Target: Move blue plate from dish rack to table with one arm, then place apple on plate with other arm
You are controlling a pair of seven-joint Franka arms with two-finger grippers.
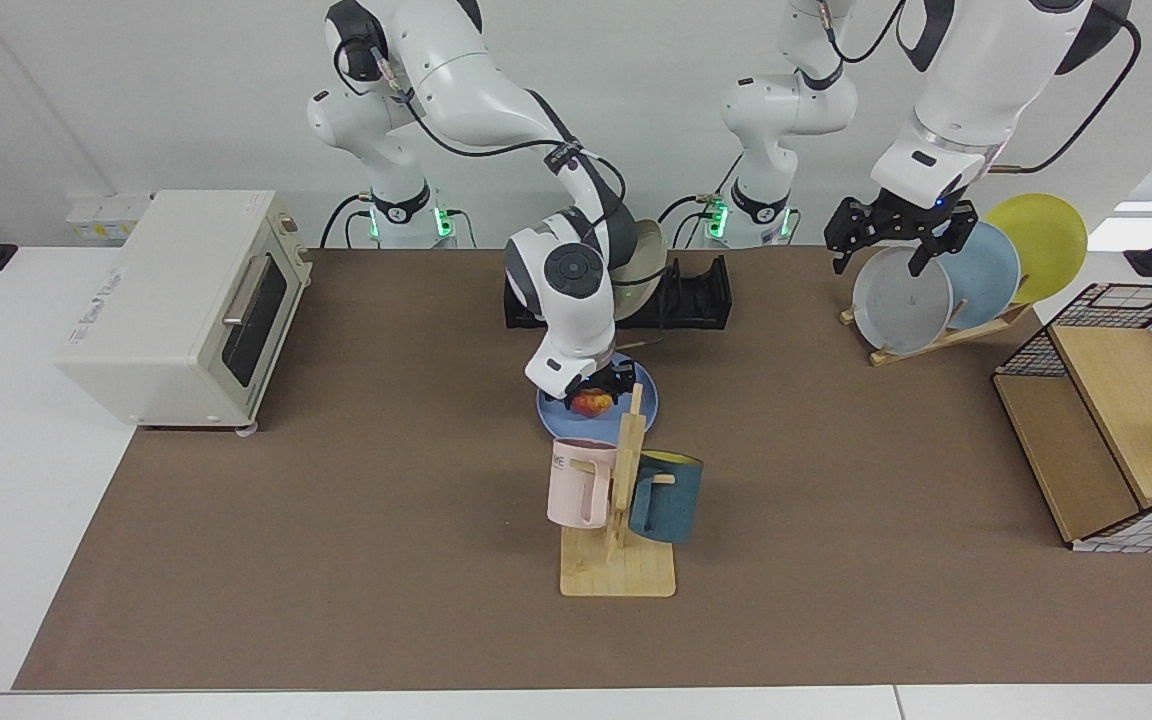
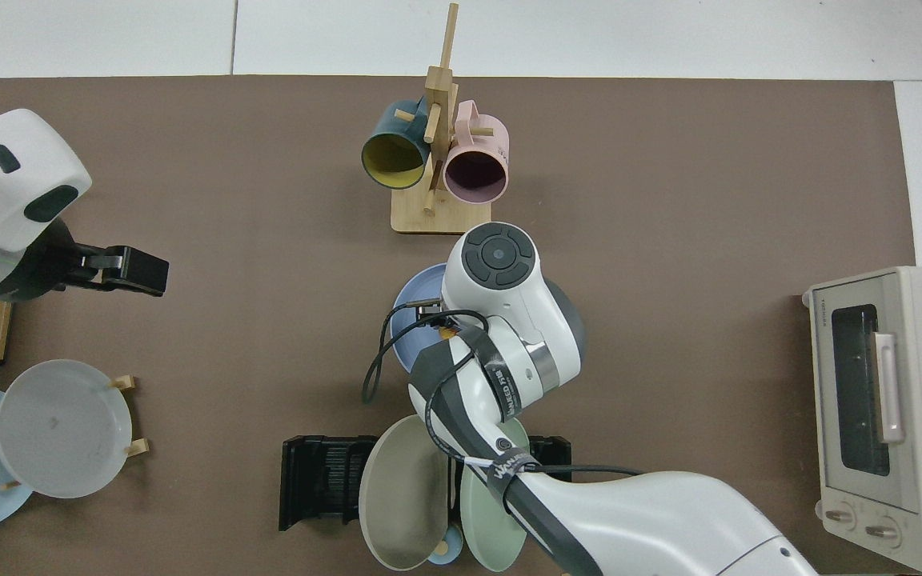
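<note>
With the apple (image 1: pixel 591 402) between the fingers of my right gripper (image 1: pixel 593 392), what matters now is what lies straight beneath it: the blue plate (image 1: pixel 646 392), flat on the brown mat of the table (image 1: pixel 336 520). From the facing view the apple appears at the plate's middle, perhaps touching it, though I cannot tell if its weight is on the dish. From above, the wrist covers nearly everything; I see only a sliver of apple (image 2: pixel 446 322) and the plate's far rim (image 2: pixel 413 300) poking out beside the arm. My judgement is that the release should end in a straight lift, since a round apple can roll if nudged sideways.

My left gripper (image 1: pixel 894 240) waits well apart, hanging high in front of the wooden plate stand (image 1: pixel 946 335) with its fingers spread and nothing between them. That stand holds a grey plate (image 1: pixel 901 300), a pale blue plate (image 1: pixel 986 262) and a yellow plate (image 1: pixel 1041 240).

Behind the right arm, the black dish rack (image 1: pixel 696 295) carries a beige plate (image 2: pixel 405 488) and a green plate (image 2: pixel 493 520). Just in front of the blue plate stands a mug tree (image 1: pixel 621 500) with a pink mug (image 1: pixel 578 485) and a dark teal mug (image 1: pixel 664 497); I would keep the withdrawal clear of its post.
</note>
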